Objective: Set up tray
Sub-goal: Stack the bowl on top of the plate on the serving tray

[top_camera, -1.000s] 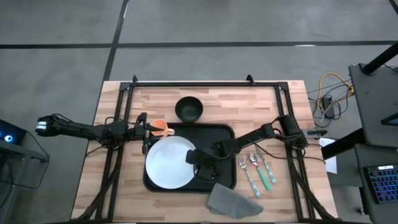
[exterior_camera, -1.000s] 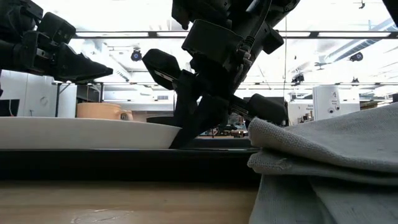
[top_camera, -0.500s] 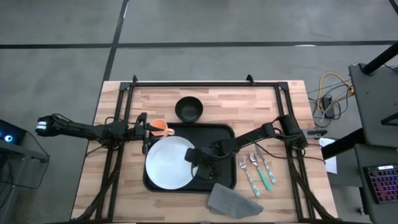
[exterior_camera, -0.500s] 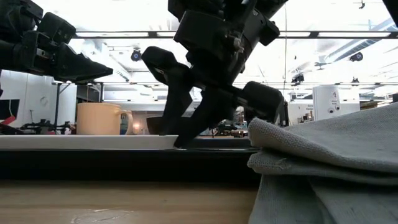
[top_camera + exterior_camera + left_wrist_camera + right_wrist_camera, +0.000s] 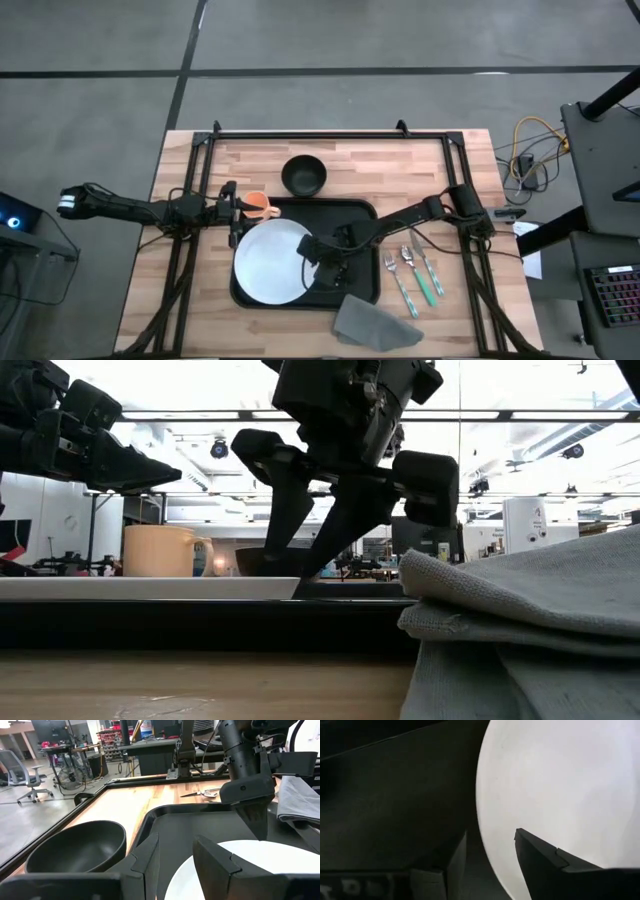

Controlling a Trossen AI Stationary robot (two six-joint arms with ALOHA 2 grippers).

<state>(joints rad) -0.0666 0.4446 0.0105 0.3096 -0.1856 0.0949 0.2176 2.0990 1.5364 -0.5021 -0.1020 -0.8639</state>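
The tray [image 5: 360,215] lies mid-table with the plate [image 5: 270,262] flat on its left half, so that part looks done. The right gripper [image 5: 312,262] stands at the plate's right edge, jaws spread with nothing between them; in the low view its fingers [image 5: 283,510] straddle the rim with the plate lying level on the tray, and the right wrist view shows one finger over the white surface and the other over the tray. The left gripper [image 5: 233,212] waits at the tray's left far corner, just beside the orange cup [image 5: 258,204], jaws narrowly parted and empty. Still off the tray, by my reading: the bowl [image 5: 303,175] just beyond its far edge, the cutlery [image 5: 410,272] to its right, and the napkin [image 5: 375,322] near its right near corner. The cup sits at the far left corner; whether it is on the tray I cannot tell. The setup looks early, with most items still to be placed.
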